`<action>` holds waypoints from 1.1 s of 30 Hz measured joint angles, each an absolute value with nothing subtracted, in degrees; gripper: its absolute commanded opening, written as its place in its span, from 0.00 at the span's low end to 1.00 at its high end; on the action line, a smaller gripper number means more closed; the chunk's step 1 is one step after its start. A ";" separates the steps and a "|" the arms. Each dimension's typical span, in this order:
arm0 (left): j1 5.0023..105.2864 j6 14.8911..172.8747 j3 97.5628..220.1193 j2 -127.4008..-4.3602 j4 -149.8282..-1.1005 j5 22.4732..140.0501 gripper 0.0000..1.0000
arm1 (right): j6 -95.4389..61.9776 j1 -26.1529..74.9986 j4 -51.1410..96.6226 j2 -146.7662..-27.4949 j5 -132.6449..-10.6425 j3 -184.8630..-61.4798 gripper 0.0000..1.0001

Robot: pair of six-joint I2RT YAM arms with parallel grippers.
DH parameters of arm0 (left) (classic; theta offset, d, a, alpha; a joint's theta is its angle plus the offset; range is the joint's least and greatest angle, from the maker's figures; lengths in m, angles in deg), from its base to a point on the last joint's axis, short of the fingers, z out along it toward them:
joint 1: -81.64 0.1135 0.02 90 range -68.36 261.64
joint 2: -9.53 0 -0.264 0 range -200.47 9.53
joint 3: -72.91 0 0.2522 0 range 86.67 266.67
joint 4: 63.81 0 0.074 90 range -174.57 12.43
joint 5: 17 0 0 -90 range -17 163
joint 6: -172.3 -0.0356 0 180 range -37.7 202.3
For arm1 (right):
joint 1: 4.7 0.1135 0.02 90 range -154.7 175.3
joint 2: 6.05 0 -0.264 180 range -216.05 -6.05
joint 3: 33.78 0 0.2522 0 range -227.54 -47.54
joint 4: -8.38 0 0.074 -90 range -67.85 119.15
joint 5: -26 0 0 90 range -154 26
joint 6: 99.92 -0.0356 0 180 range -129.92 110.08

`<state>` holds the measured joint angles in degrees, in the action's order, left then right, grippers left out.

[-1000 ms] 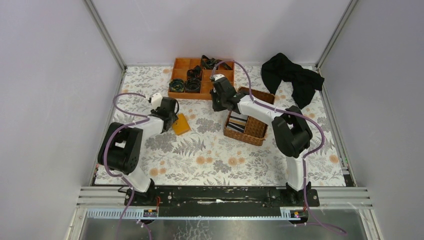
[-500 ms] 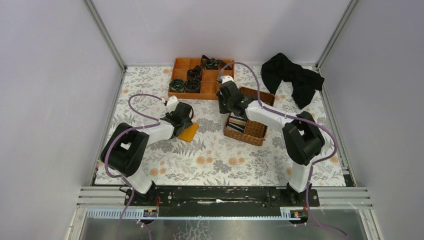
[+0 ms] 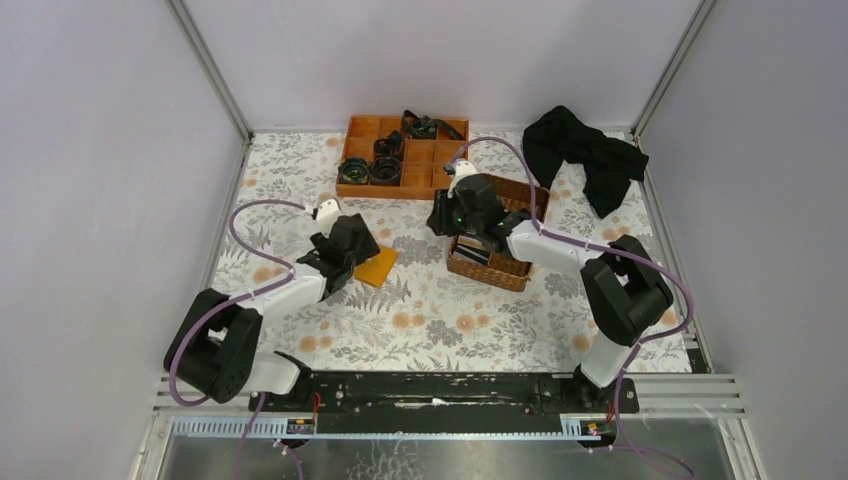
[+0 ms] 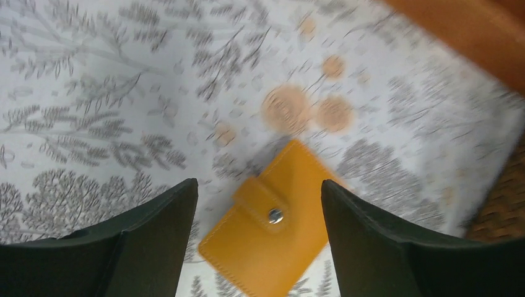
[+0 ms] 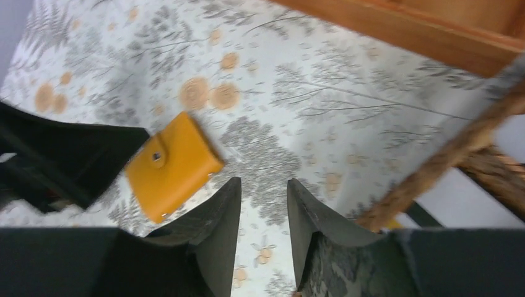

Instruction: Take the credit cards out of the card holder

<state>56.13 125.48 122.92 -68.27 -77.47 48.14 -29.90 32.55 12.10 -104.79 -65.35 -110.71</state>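
The card holder (image 3: 378, 266) is a small orange-tan wallet lying flat on the floral tablecloth, folded shut with its snap tab fastened. No cards show. My left gripper (image 3: 352, 252) is just left of it. In the left wrist view the left gripper (image 4: 257, 182) is open and the card holder (image 4: 272, 235) lies below and between the jaws, apart from them. My right gripper (image 3: 446, 218) hovers at the wicker basket's left edge. In the right wrist view the right gripper (image 5: 264, 182) is open a little and empty, with the card holder (image 5: 172, 166) to its left.
An orange compartment tray (image 3: 403, 158) with black items stands at the back. A brown wicker basket (image 3: 500, 245) holding flat items sits right of centre, close under my right arm. A black cloth (image 3: 585, 155) lies at the back right. Walls enclose three sides.
The card holder slid a little right and toward the near edge, then stayed put. My left arm swung its elbow back toward me. My right gripper moved nearer along the basket's left edge.
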 measured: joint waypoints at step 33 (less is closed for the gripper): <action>53.85 127.95 109.04 -58.64 -71.61 63.22 0.78 | -28.51 34.26 10.70 -109.68 -74.31 -110.69 0.50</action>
<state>53.85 127.95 109.04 -58.64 -71.61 63.22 -28.51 34.26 10.70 -109.68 -74.31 -110.69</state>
